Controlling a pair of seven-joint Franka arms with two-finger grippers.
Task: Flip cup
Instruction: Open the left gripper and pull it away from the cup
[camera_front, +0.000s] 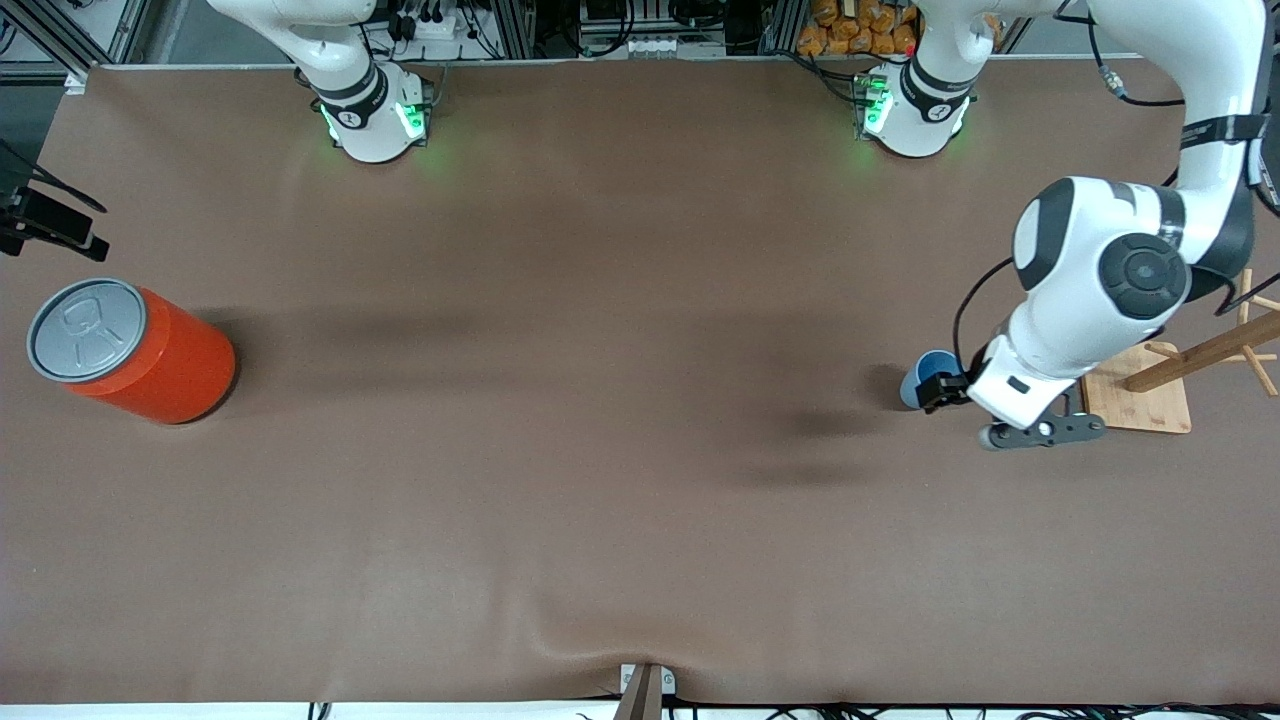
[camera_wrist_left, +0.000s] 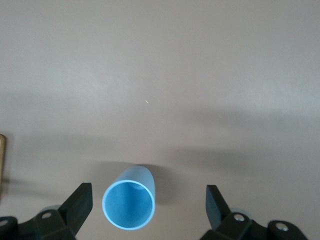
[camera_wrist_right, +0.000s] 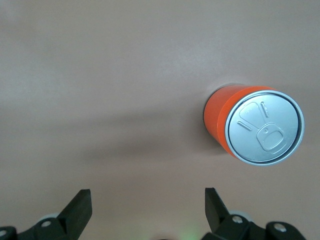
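The small light-blue cup (camera_front: 918, 378) stands upright on the brown table, mouth up, toward the left arm's end. Its darker blue inside shows in the left wrist view, cup (camera_wrist_left: 128, 204). My left gripper (camera_front: 941, 391) hangs over it, open. The cup sits between the two black fingers of the left gripper (camera_wrist_left: 149, 205), closer to one finger (camera_wrist_left: 80, 202) and touching neither. My right gripper (camera_wrist_right: 148, 205) shows only in its own wrist view, open and empty above the table.
A large orange can (camera_front: 135, 348) with a grey pull-tab lid stands at the right arm's end of the table, also the can (camera_wrist_right: 255, 127). A wooden board (camera_front: 1140, 400) with a wooden peg stand (camera_front: 1215, 348) lies beside the left gripper.
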